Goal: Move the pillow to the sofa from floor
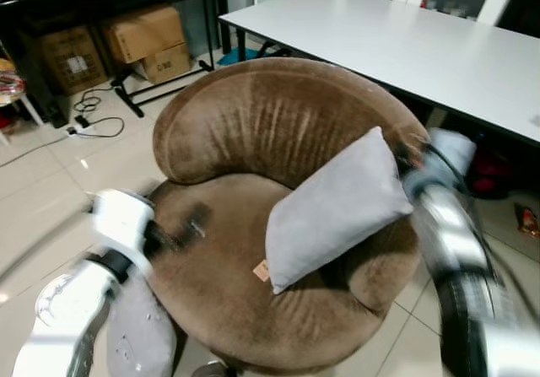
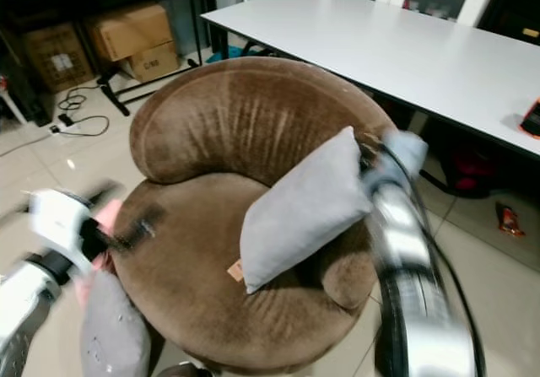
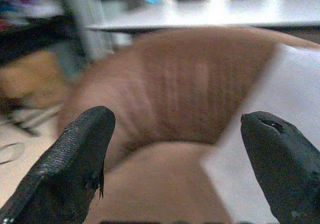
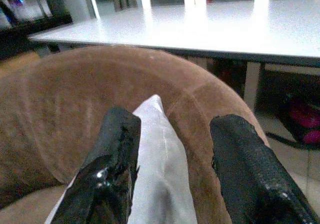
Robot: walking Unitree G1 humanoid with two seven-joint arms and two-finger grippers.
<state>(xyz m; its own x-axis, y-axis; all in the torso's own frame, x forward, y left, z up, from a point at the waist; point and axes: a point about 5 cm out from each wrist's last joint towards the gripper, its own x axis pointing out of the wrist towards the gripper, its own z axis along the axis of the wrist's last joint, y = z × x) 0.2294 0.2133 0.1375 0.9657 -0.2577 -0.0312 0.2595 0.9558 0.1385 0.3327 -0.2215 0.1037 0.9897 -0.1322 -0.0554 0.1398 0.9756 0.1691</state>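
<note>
Left arm reaching forward from the lower left, silver forearm blurred, white wrist raised. Left pincer (image 1: 192, 225) pointing ahead, black fingers (image 3: 75, 159) spread wide apart, holding nothing. Right arm stretched forward on the right side, forearm blurred. Right pincer (image 4: 170, 169) at the far end, fingers (image 4: 115, 159) parted, gripping nothing.

Head cams look down at sofa (image 1: 287, 225); both wrist cams close, facing its backrest, shared w/ head views.
</note>
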